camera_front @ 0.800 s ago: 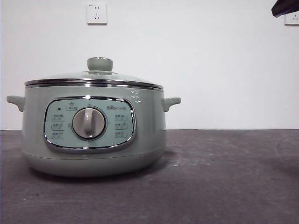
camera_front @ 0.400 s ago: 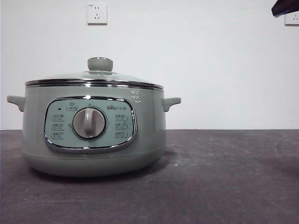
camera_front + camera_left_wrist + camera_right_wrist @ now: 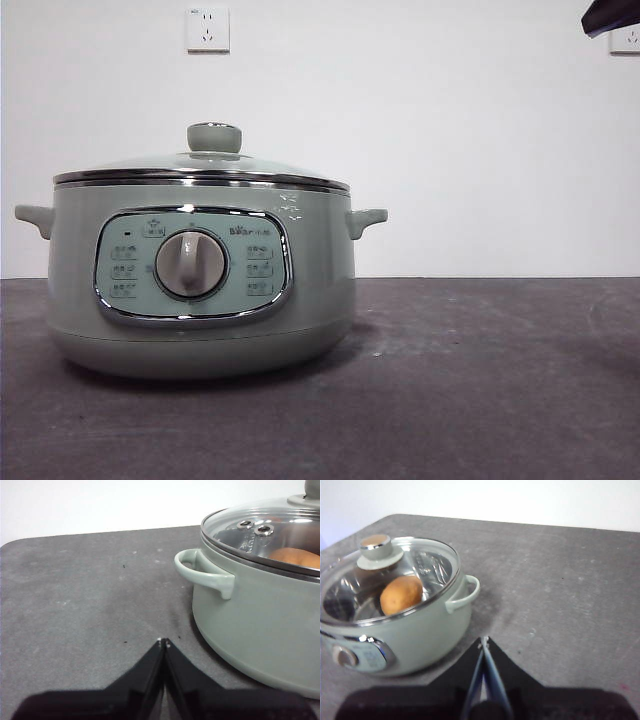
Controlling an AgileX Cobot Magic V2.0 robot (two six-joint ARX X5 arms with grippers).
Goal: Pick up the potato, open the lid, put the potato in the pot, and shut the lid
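The pale sage-green pot (image 3: 200,290) stands on the dark table at the left of the front view, with its dial facing me. The glass lid (image 3: 205,165) with its green knob (image 3: 214,137) sits closed on the pot. The orange-brown potato (image 3: 401,594) lies inside the pot, seen through the lid in the right wrist view and partly in the left wrist view (image 3: 295,557). My left gripper (image 3: 163,641) is shut and empty, low beside the pot's handle (image 3: 202,572). My right gripper (image 3: 483,639) is shut and empty, above the table beside the pot's other handle (image 3: 465,592).
The dark grey table (image 3: 480,380) stretches to the right of the pot. A white wall with two sockets (image 3: 207,29) stands behind. A black arm tip (image 3: 610,15) shows at the top right corner of the front view.
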